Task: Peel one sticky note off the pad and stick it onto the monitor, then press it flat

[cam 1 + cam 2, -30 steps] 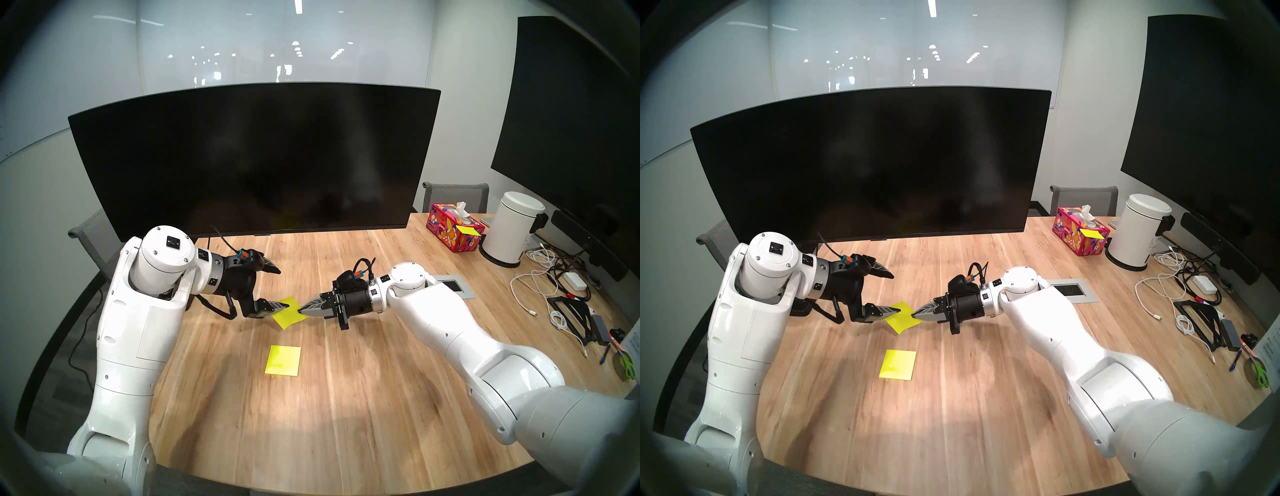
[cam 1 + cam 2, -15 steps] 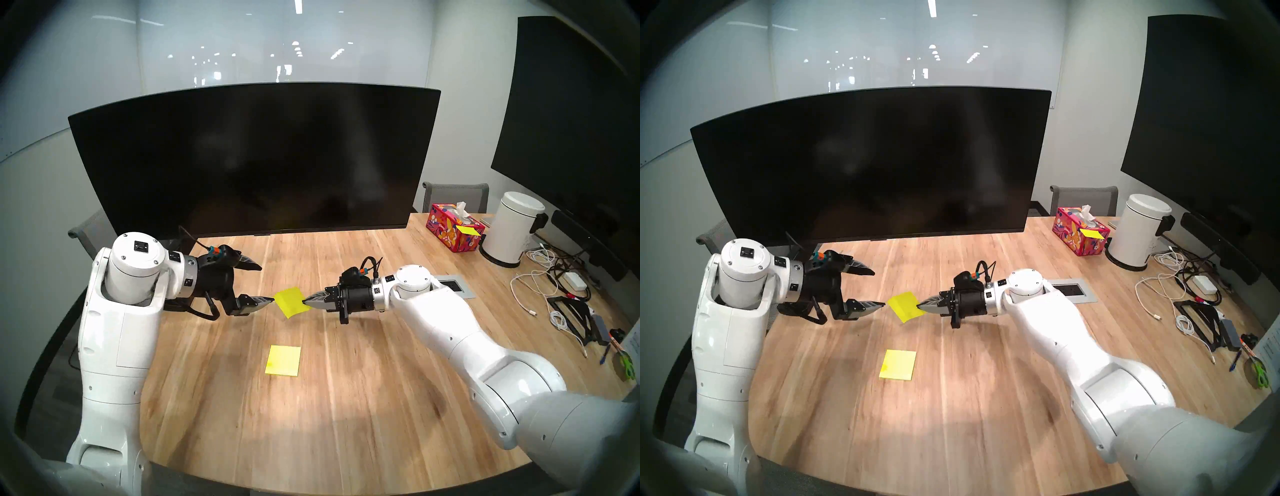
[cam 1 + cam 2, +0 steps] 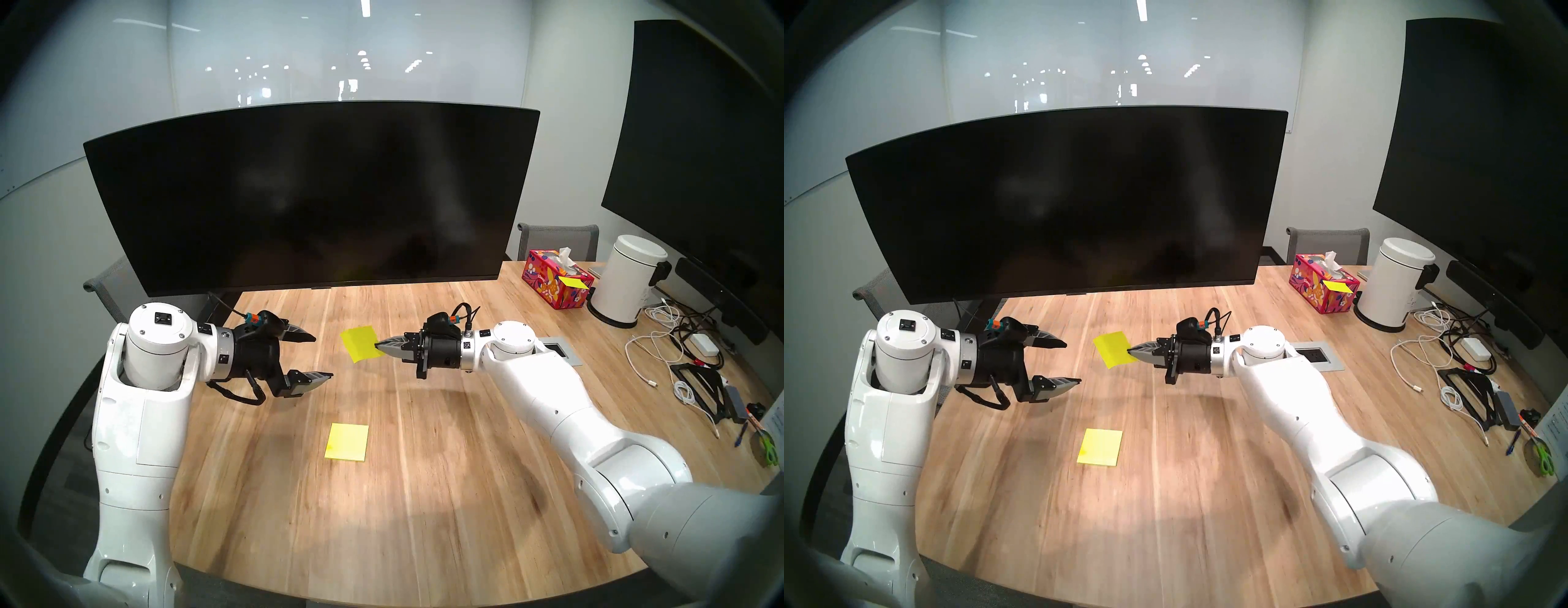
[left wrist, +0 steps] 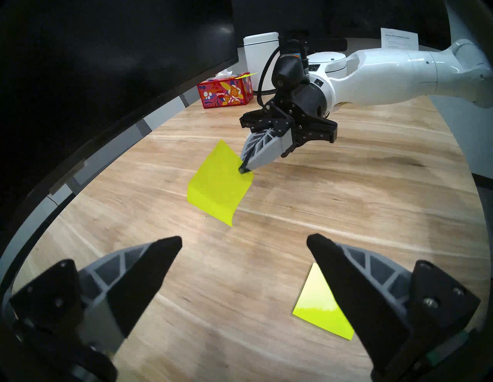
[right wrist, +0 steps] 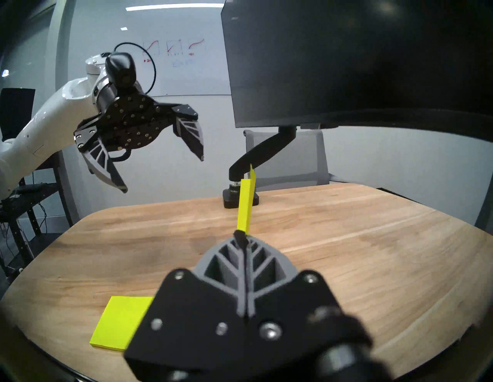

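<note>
now, change: half a second back my left gripper [image 3: 319,356] had its lower fingertip at the sticky note [image 3: 360,343]'s left edge; it has since backed off toward my side of the table and nothing of it touches the sheet.
meaning: i judge the hand-over done; the note hangs from one arm only, so the peel is finished and the carry to the monitor [image 3: 309,195] comes next.
right gripper: my right gripper [image 3: 379,345] is clenched, fingertips pinched on the note's right edge; in the right wrist view the two fingers [image 5: 241,241] meet with the sheet edge-on between them.
left gripper: spread as wide as it goes, holding nothing, fingers [image 4: 162,253] apart with bare table [image 4: 333,186] between them.
sticky note: off the table, in the air in front of the monitor's lower edge and short of the screen; it droops and curls a little away from the pinch.
pad: the sticky note pad [image 3: 346,441] lies flat on the table, well in front of the monitor and nearer me than the note, touched by neither arm.
monitor: screen dark and bare, no note on it yet; its arm stand [image 5: 262,149] clamps to the table behind the note.
watch: a one-edge pinch lets the sheet flap; which face carries the adhesive i cannot tell, so i'd check that before i push it to the screen.
bystander: a tissue box [image 3: 555,282] sits off the monitor's right end, out of the way.
</note>
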Action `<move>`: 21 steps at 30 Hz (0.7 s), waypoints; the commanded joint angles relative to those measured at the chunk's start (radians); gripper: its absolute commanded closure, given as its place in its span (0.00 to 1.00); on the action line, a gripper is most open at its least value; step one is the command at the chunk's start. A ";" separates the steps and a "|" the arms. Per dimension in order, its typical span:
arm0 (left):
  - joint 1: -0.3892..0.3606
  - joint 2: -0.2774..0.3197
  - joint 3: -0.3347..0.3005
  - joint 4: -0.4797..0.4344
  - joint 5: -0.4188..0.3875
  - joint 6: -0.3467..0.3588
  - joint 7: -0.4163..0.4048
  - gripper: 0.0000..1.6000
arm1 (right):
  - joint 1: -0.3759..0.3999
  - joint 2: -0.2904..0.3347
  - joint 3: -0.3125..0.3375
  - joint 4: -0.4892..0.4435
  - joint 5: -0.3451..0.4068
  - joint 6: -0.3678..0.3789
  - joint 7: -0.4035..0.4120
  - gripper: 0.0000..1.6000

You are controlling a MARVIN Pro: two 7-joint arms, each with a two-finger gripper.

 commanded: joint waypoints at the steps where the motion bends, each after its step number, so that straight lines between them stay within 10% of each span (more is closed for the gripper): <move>1: 0.024 -0.012 -0.016 -0.016 -0.044 0.000 -0.034 0.00 | 0.012 -0.014 0.041 -0.003 0.047 -0.008 0.004 1.00; 21: 0.115 -0.075 -0.021 -0.033 -0.114 -0.016 0.004 0.00 | 0.020 -0.041 0.160 0.053 0.131 -0.052 0.024 1.00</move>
